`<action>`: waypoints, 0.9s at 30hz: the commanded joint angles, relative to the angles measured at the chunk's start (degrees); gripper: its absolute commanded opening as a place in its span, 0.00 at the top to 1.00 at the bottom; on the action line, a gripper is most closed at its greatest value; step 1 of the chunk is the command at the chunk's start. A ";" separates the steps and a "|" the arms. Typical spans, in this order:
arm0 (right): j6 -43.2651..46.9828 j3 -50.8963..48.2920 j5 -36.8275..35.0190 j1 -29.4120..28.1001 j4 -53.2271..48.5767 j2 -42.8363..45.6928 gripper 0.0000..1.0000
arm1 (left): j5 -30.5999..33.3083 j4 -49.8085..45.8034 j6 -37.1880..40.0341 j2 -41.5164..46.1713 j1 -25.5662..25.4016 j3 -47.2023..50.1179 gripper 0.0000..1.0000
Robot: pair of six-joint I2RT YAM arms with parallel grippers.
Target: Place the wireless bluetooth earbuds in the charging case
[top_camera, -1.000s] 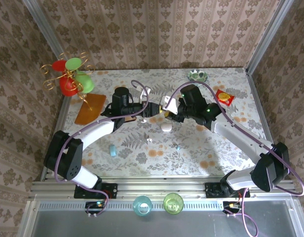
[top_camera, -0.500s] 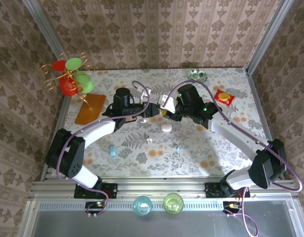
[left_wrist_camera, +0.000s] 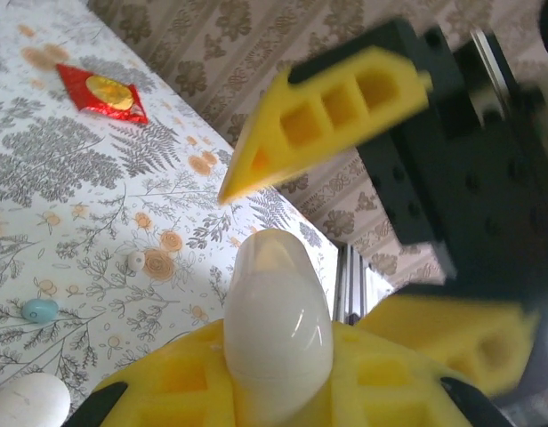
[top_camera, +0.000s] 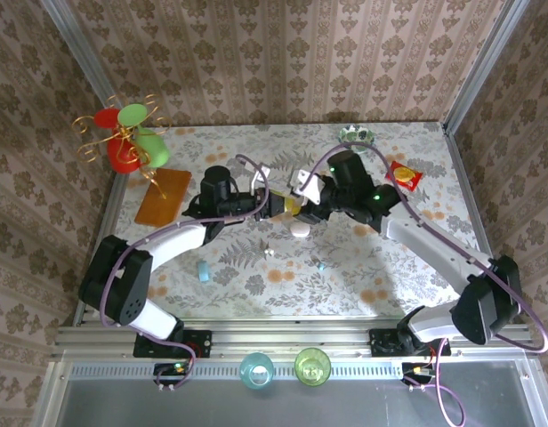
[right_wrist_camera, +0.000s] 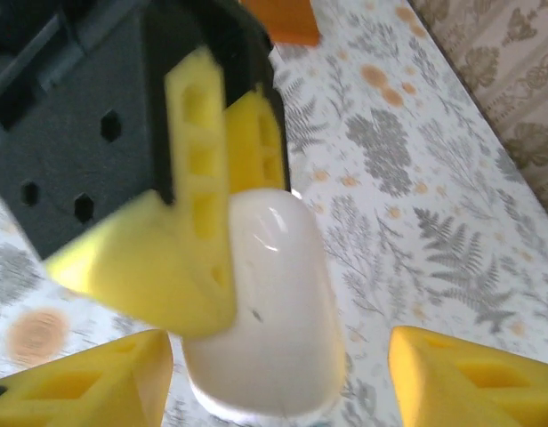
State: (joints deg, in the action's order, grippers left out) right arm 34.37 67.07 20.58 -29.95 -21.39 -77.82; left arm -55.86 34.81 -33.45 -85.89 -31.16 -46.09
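Grey-leaf tabletop [top_camera: 256,289]: carries the task's pieces, all but one lying apart from both grippers.
Left gripper [left_wrist_camera: 278,384]: pinches a white pebble [left_wrist_camera: 276,316] by its lower end and holds it upright above mid-table.
Right gripper [right_wrist_camera: 278,356]: spread wide, one yellow finger on either side of that pebble, apparently touching nothing.
Second white pebble [top_camera: 299,229]: lies on the table just in front of the two grippers.
Charging case [top_camera: 204,271]: light blue, lies unheld toward the near edge on the left arm's side. Probably hard, light, glossy plastic that could squirt out of foam pads if pinched near a rounded end, so best taken across the middle of its long sides.
Earbuds [top_camera: 321,264]: tiny and loose on the table, a bluish one right of centre and a whitish bit [top_camera: 268,253] nearer the middle. Likely featherweight and quick to skitter, so they call for a low, centred fingertip pinch.
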 commanded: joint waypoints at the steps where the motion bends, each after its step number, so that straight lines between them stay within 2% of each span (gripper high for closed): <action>1: -5.39 -2.20 18.43 3.89 0.03 5.11 0.31 | -5.26 10.58 9.15 4.36 1.64 3.25 0.96; 4: -11.45 -4.36 26.38 6.60 4.18 7.26 0.31 | -8.00 16.56 13.64 6.97 1.98 6.45 0.96; 7: -14.61 -4.18 30.17 7.36 4.64 7.73 0.30 | -9.34 23.08 15.47 8.94 1.98 9.03 0.98; 12: -17.51 -1.89 35.38 7.15 5.14 5.23 0.30 | -9.50 28.54 16.62 8.61 1.89 10.03 1.00; 18: -19.00 0.37 31.36 4.79 5.88 2.30 0.31 | -10.72 38.38 12.43 5.29 1.89 9.30 1.00; 27: -29.64 1.75 27.84 4.29 13.36 -0.60 0.34 | -12.22 38.31 14.57 4.66 1.45 9.57 1.00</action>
State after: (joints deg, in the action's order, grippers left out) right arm 10.11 66.41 50.19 -25.61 -11.84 -77.41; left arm -66.00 69.63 -20.03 -81.69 -29.26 -36.36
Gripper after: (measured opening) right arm 0.659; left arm 0.196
